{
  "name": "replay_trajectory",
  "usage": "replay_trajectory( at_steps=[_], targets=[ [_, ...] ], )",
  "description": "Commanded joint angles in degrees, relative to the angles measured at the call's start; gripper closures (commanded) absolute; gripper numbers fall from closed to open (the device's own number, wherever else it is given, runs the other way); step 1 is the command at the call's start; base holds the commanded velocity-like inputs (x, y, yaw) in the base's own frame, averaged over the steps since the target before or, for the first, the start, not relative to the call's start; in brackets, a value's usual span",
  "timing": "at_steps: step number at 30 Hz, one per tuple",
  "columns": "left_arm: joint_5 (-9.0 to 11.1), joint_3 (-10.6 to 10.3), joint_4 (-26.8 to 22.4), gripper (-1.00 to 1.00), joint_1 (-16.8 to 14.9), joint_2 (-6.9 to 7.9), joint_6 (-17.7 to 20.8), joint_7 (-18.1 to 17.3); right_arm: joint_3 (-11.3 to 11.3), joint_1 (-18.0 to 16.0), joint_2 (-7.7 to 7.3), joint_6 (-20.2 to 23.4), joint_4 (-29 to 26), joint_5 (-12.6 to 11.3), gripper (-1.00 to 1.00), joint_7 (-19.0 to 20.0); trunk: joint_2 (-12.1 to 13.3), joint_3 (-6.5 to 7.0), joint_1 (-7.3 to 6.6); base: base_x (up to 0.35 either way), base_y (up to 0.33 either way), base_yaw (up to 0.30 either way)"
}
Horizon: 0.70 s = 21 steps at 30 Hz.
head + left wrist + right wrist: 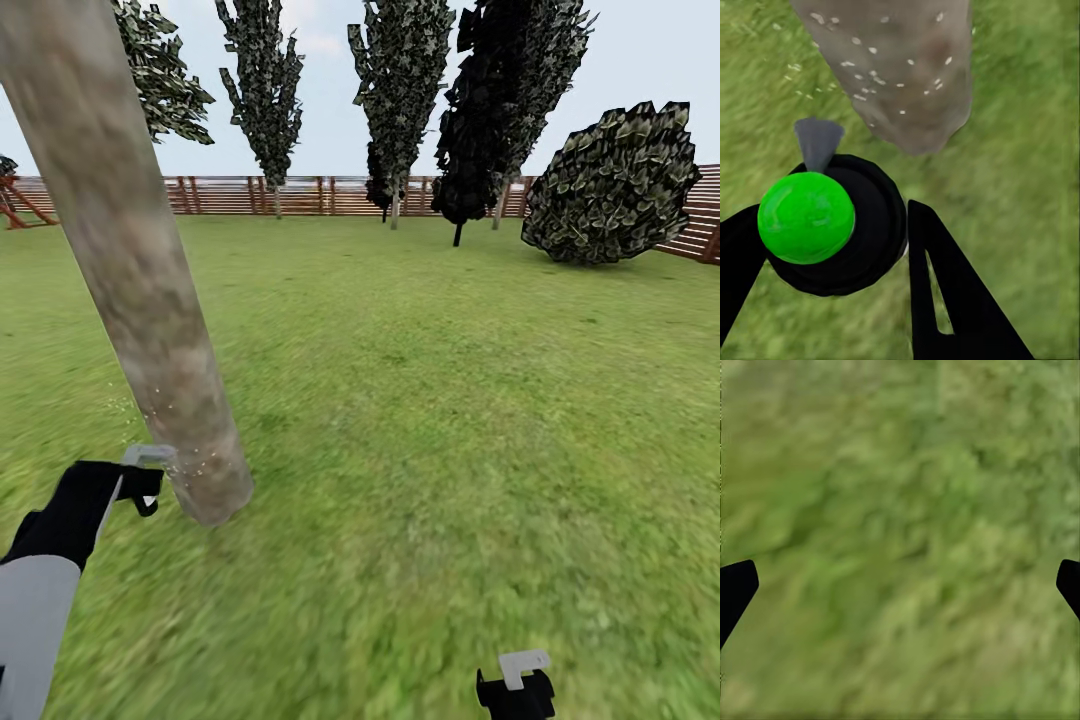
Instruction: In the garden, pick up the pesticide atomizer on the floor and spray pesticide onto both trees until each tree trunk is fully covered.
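Our left gripper [832, 247] grips the atomizer [829, 225] facing the speckled tree trunk [140, 270] at ten o'clock; our right gripper [900, 585] is spread wide over grass [900, 472].

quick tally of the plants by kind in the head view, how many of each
Thick bare mottled grey-brown tree trunk, right in front of the left end effector: 1
Tall slim dark cypress-like trees along the brown slat fence: 5
Round leafy bush: 1
Leafy crown partly hidden behind the trunk: 1
Total: 8
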Motion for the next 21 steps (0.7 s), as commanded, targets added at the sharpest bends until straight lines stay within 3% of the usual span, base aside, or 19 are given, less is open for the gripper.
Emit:
replay_trajectory(
  at_steps=[1, 7, 10, 13, 19, 21],
  targets=[
    [-1.1, -0.1, -0.1, 1.00, -0.1, -0.01, 0.1, -1.1, -0.4, -0.1, -0.01, -0.2, 0.1, 0.6, -1.00, -0.2, 0.0, -0.05, -0.01, 0.000, 0.000, 0.000],
    [-1.2, -0.2, -0.1, 1.00, -0.3, 0.72, 0.1, -3.9, -0.3, 0.0, 0.03, -0.2, 0.1, 0.6, -1.00, -0.2, 0.0, -0.05, -0.01, 0.000, 0.000, 0.000],
    [-1.2, -0.1, 0.1, 1.00, 0.3, 4.62, -0.1, -6.0, -0.3, 0.0, 0.04, -0.2, 0.1, 0.6, -1.00, -0.2, 0.0, -0.05, -0.01, 0.000, 0.000, 0.152],
    [-1.3, -0.3, 0.1, 1.00, 0.5, 6.36, -0.4, -8.1, -0.3, 0.0, 0.04, -0.2, 0.2, 0.6, -1.00, -0.2, 0.0, -0.05, -0.01, 0.000, 0.000, 0.258],
    [-1.2, -1.1, 0.7, 1.00, 2.3, 6.68, -0.7, -9.2, -0.3, 0.0, 0.04, -0.2, 0.2, 0.6, -1.00, -0.2, 0.0, -0.05, -0.01, 0.000, 0.000, 0.080],
    [-1.1, -3.0, 0.7, 1.00, 2.6, 6.61, -0.6, -9.2, -0.3, -0.1, 0.04, -0.2, 0.1, 0.6, -1.00, -0.2, 0.0, -0.05, -0.01, 0.020, -0.014, 0.003]
  ],
)
